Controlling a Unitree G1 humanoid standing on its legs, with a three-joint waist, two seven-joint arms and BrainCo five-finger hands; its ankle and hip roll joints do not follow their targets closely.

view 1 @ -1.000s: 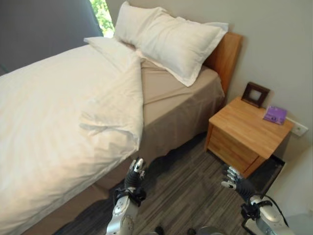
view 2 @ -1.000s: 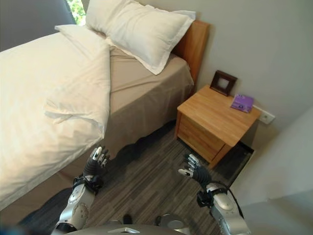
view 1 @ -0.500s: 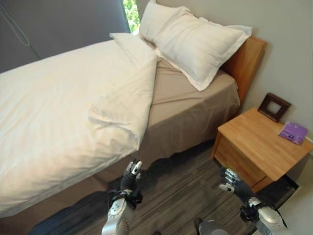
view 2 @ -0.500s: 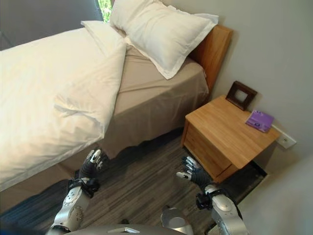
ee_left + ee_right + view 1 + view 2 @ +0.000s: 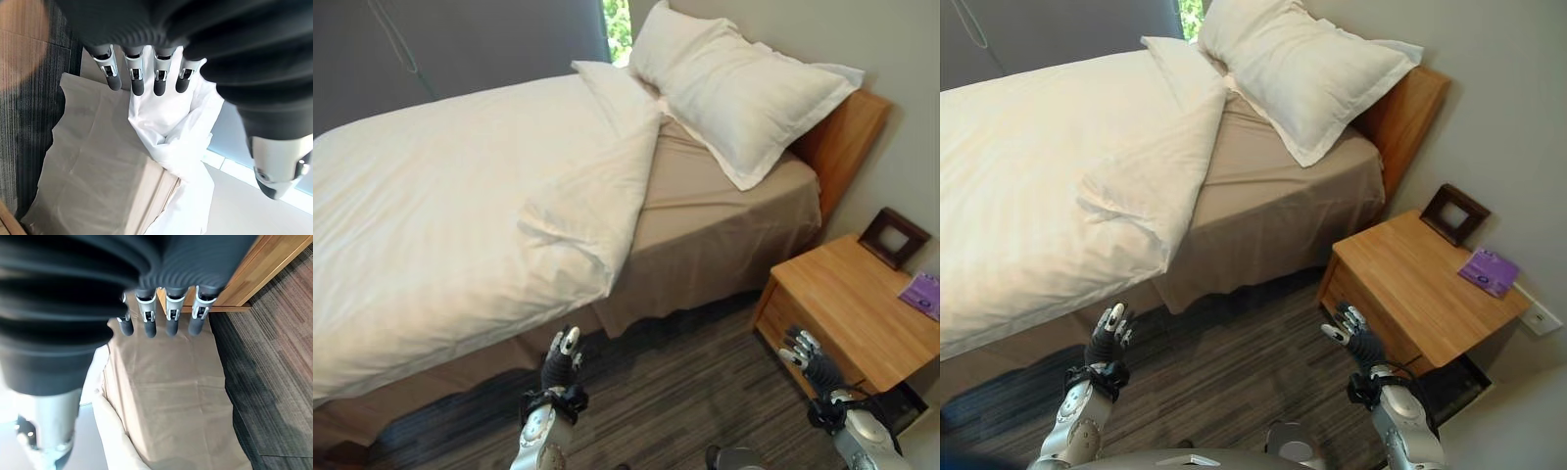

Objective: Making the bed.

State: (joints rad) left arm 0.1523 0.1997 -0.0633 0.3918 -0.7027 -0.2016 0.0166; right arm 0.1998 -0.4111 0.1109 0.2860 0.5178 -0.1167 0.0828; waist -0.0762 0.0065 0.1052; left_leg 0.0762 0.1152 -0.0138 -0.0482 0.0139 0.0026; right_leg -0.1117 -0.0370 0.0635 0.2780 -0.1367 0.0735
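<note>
The white duvet (image 5: 460, 206) lay rumpled, its corner folded back at 12 o'clock from the left hand (image 5: 560, 359), exposing the tan sheet (image 5: 724, 211). Both hands, the right hand (image 5: 806, 354) at 4 o'clock, hung empty with fingers straight. Judged stage: approach; next, grasp the folded corner.

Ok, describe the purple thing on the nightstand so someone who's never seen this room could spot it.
Find the wooden nightstand beside the bed's headboard. At its back, near the wall, stand a dark picture frame and, beside it, the small flat purple item. It lies flat and is the one purple thing there.
</note>
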